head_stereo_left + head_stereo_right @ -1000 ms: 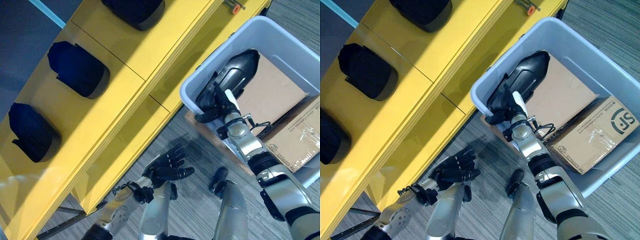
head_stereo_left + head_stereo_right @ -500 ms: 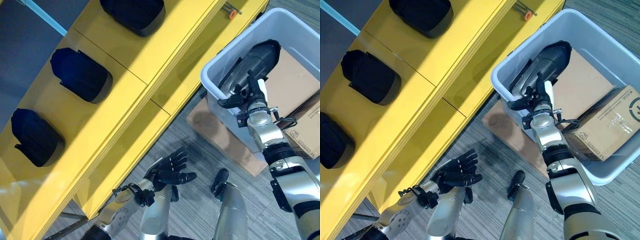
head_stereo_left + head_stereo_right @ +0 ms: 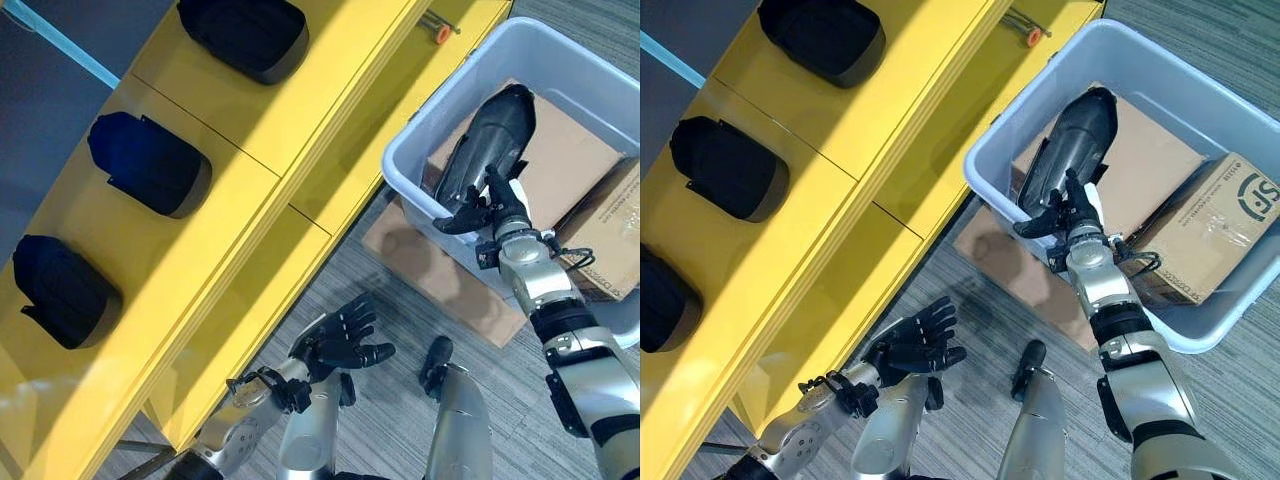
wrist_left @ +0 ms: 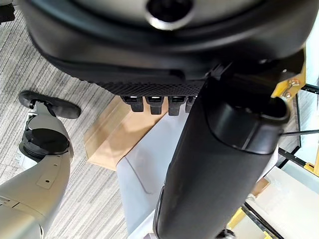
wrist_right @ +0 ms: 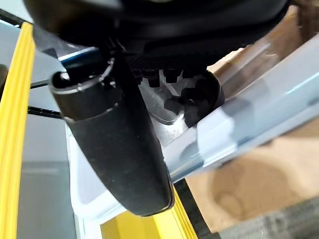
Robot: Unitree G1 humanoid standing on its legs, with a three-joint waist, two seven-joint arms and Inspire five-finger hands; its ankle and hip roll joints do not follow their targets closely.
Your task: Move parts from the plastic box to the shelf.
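Parts: one dark part [image 3: 487,150] leans vs the near wall of the plastic box [image 3: 440,90], upper end propped over a cardboard box [image 3: 1205,235] inside. Right robot hand [image 3: 487,208] is at its lower end, at the box rim; fingers spread open twd the part, not closed on it. Left robot hand [image 3: 340,340] hangs low over the floor, well clear of the box, fingers spread, holding nothing.

Progress, as I judge it: three dark parts [image 3: 148,160] already sit on the yellow shelf [image 3: 300,90], so most of the job looks done; the leaning part isn't out yet, still needs lift + carry.

Room: shelf edge runs just beside the box's near corner, tight gap there. Bare yellow shelf betw the box and the nearest placed part, space enough to set one down. Box wall is the edge to clear on lift.
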